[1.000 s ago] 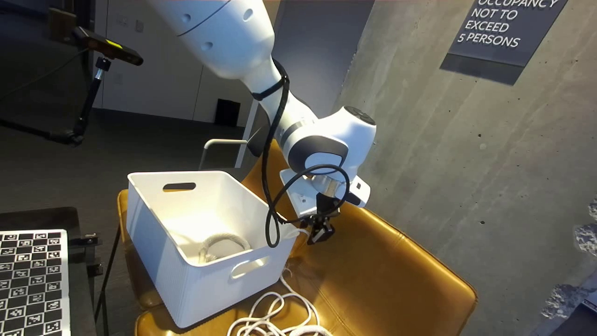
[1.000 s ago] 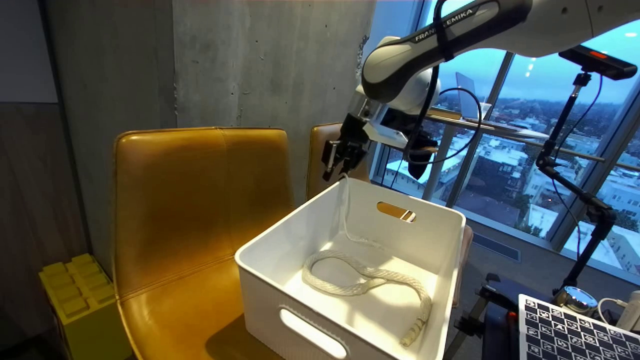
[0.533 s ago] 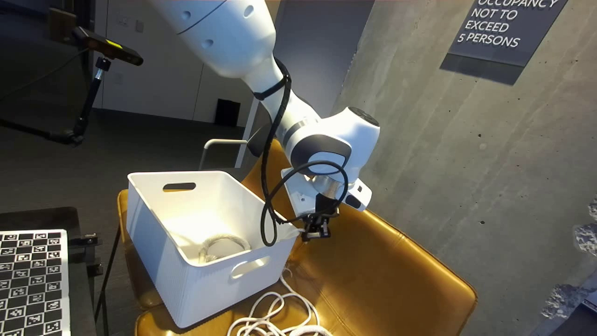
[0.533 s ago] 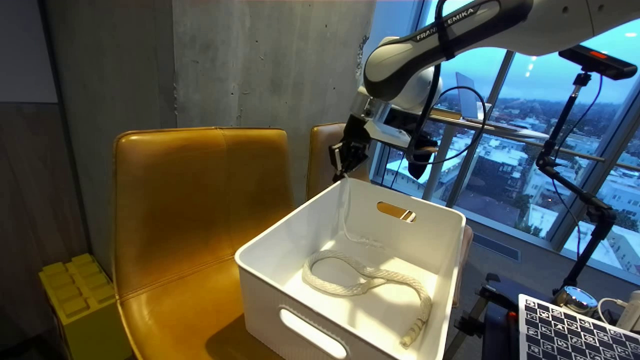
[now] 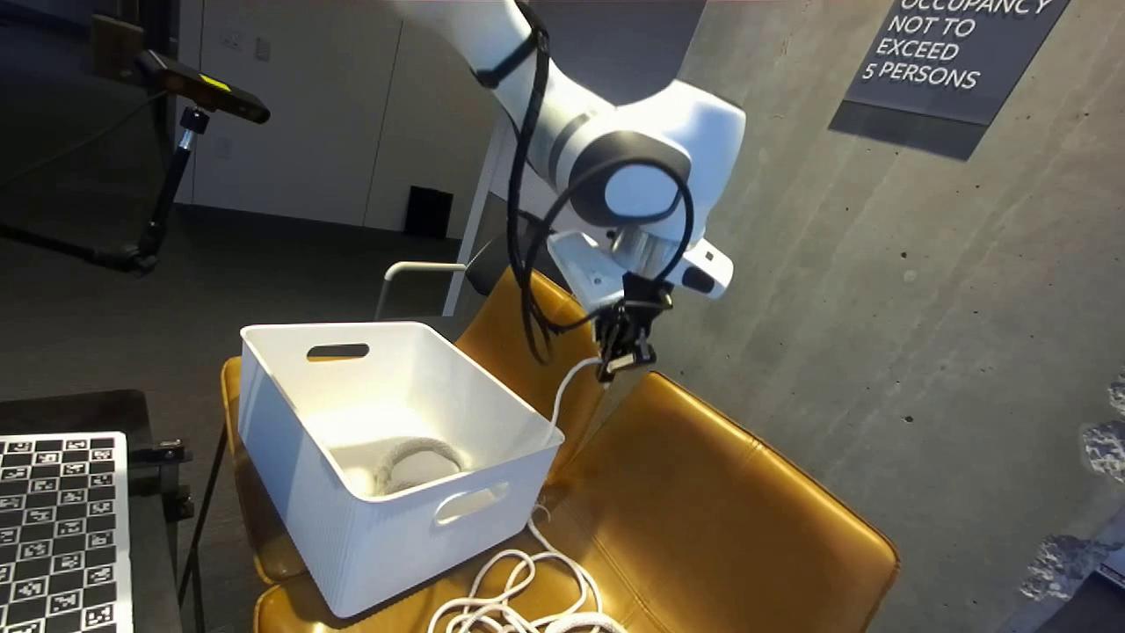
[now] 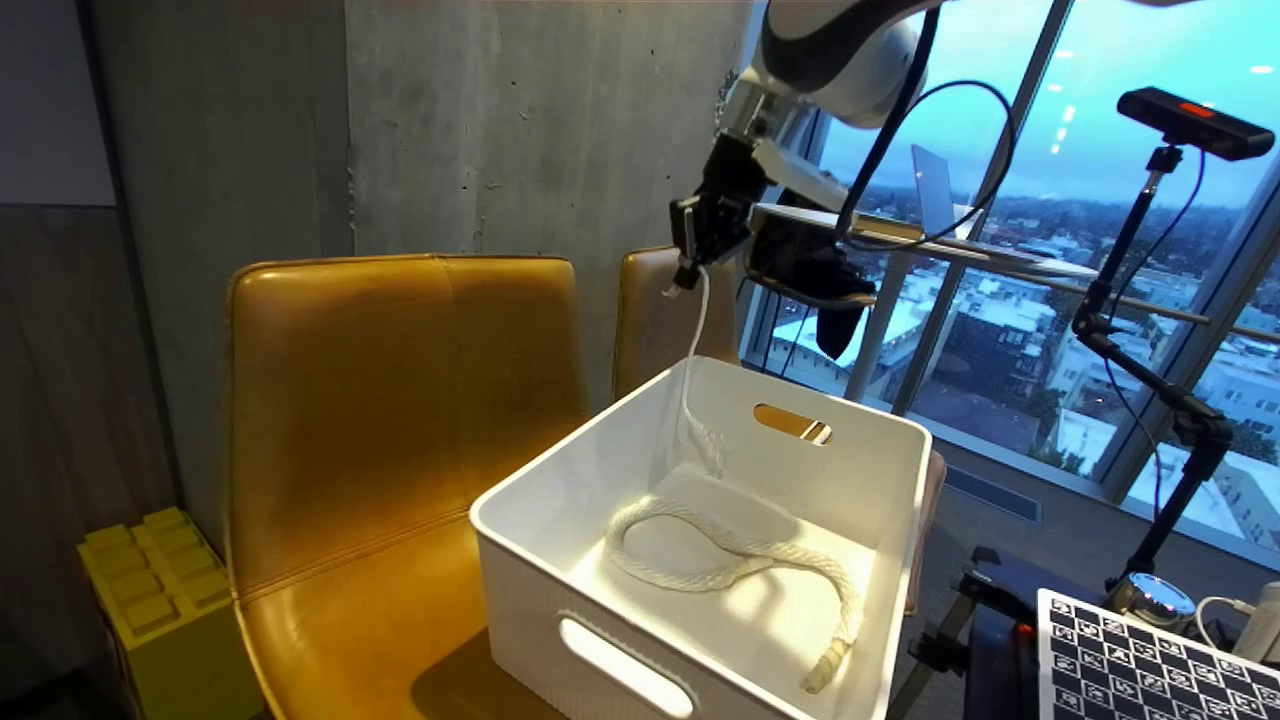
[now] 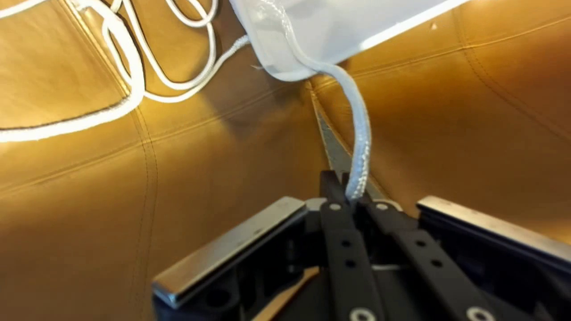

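A: so what's the gripper (image 7: 350, 196) holding?

B: its fingers (image 7: 337, 223) are pinching a white cord (image 7: 362, 129) between the tips, and it's hanging down from them into the white bin (image 5: 387, 554) below.

A: cool, what else is lying under there?

B: a thicker rope (image 6: 690, 580) is lying looped inside the bin, below the fingers, and some loose coils (image 7: 136, 73) are sprawling on the tan chair (image 5: 721, 510), also under them, beside the bin.

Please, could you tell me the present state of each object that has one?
White plastic rectangular bin: upright, open-topped.
Black two-finger gripper: closed on thin white rope.
Thin white rope: held, curving down into bin.
Thick white braided rope: looped, inside bin.
White rope pile: loose loops outside bin.
Grey laptop: appears open.
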Controlling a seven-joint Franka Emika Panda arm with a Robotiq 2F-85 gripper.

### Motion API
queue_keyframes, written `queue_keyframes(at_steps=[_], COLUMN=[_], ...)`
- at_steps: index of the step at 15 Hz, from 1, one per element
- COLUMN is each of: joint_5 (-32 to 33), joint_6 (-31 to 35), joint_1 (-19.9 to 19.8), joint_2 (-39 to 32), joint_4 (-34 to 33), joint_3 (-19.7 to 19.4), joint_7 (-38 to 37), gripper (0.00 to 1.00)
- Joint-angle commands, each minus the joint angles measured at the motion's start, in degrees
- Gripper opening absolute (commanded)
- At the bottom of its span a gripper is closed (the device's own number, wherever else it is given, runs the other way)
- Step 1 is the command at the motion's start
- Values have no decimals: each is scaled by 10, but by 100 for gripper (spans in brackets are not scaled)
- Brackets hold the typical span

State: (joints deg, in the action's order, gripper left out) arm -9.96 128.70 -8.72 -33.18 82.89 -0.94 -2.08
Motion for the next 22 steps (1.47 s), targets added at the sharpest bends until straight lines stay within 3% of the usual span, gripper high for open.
queue_keyframes(at_steps=[1,8,13,17,22], joint_5=[22,59,70,60,35], joint_6=[-7,-33,-51,-35,27], joint_1=[30,95,124,120,116], joint_2=[113,302,421,453,457], joint_4=[75,178,311,394,444], joint_3=[2,27,48,36,9], joint_7=[18,27,24,55,129], gripper=[1,1,1,1,1])
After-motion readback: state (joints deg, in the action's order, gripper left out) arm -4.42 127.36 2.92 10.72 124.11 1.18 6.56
